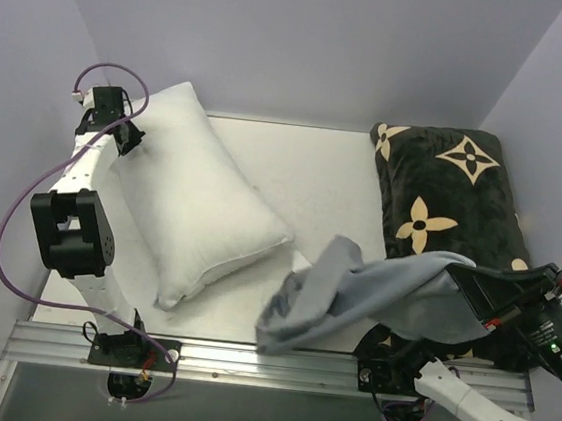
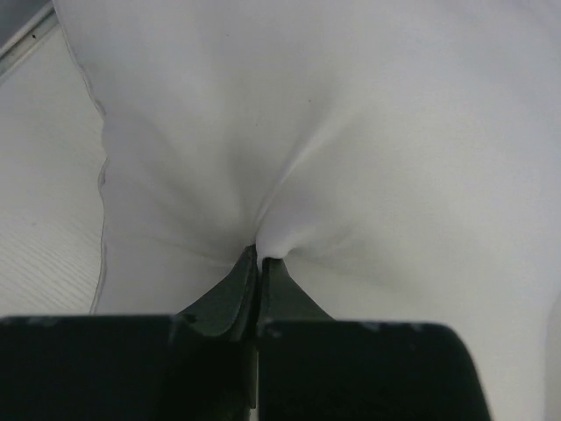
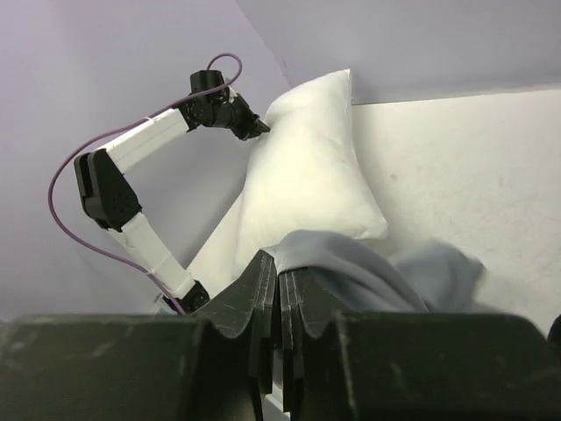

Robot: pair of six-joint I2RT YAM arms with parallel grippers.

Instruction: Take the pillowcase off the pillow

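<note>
The left gripper [image 2: 261, 256] pinches a fold of the plump, smooth white pillow [image 1: 196, 202], whose long axis runs diagonally away from it, while the right gripper [image 3: 279, 267] clamps the limp, wrinkled blue-grey pillowcase [image 1: 373, 296], which trails leftward from it.

From above and behind, you see the whole table [image 1: 335, 176]. Your left wrist view presses close to the pillow [image 2: 351, 132]; your right wrist view shows it from across.
</note>
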